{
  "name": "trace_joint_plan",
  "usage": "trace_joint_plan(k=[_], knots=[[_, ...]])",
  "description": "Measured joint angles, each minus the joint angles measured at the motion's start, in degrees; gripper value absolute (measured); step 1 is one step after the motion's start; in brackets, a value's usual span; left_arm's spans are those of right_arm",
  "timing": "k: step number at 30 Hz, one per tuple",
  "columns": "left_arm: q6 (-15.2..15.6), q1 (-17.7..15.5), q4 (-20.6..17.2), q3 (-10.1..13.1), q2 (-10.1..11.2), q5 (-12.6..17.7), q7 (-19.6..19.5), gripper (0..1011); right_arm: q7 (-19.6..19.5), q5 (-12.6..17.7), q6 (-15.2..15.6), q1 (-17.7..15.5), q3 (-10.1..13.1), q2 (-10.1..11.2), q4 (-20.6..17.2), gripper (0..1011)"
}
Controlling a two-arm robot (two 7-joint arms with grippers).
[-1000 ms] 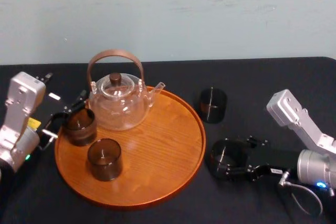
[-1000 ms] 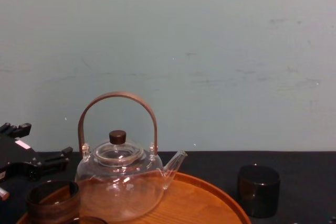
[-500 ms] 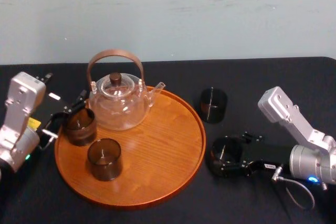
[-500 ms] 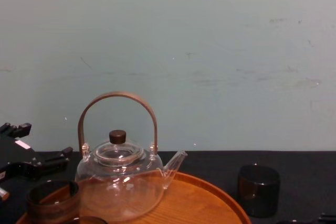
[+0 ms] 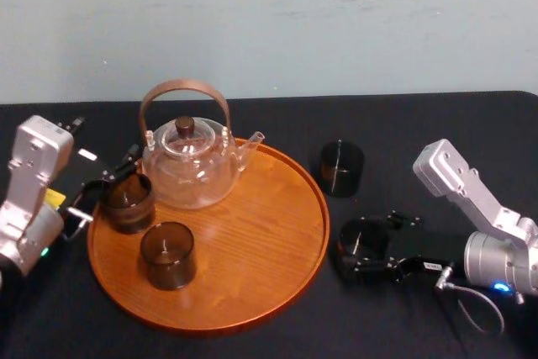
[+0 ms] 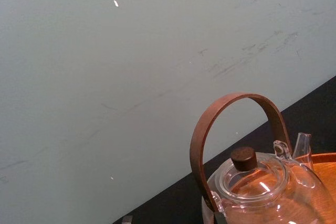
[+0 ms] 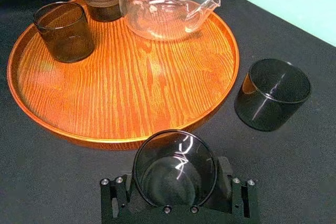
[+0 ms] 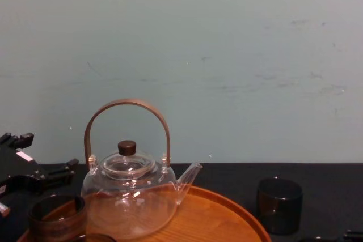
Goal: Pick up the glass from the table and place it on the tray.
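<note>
Right gripper [image 5: 366,258]: being held low over the table [image 5: 412,128], just right of the tray [image 5: 324,233]; jaws are being held open around the glass [image 7: 175,169].
Glass: upright, mouth up, just beside the tray rim and not yet on the tray; whether it is being lifted clear of the cloth cannot be told.
Left gripper [image 5: 101,187]: being kept parked at the tray's left edge, fingers spread, beside the far cup [image 5: 128,202].
Tray load: left half is being taken up by the teapot [image 5: 189,166], the far cup and the near cup [image 5: 167,254]; right half is bare.
Risk, slip: a smooth round wall is still to be gripped, so the glass will likely be put at risk of sliding or tilting if the squeeze is light.
Risk, rim: the rim is being risked if the glass is carried across too low, which would shove the tray and jolt the teapot.
Risk, drop-off: tipping is being risked if the base is set partly on the rim.
Risk, spare glass [image 5: 340,168]: it is standing near, farther back, and is being exposed to a knock on a wide swing.
</note>
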Motion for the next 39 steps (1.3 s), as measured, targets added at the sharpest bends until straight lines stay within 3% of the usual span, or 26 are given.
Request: trace_joint_plan(k=[5,23,39], knots=[[0.0,0.0,0.0,0.0,0.0,0.0,0.0,1001,0.0,0.1,0.1,0.0,0.1,0.0,0.0,905],[0.0,0.0,0.0,0.0,0.0,0.0,0.0,1001,0.1,0.2,0.2,-0.1,0.2,0.0,-0.1,903],[0.0,0.0,0.0,0.0,0.0,0.0,0.0,1001,2.0,4.5,-0.9,0.8,2.9,2.0,-3.5,903]])
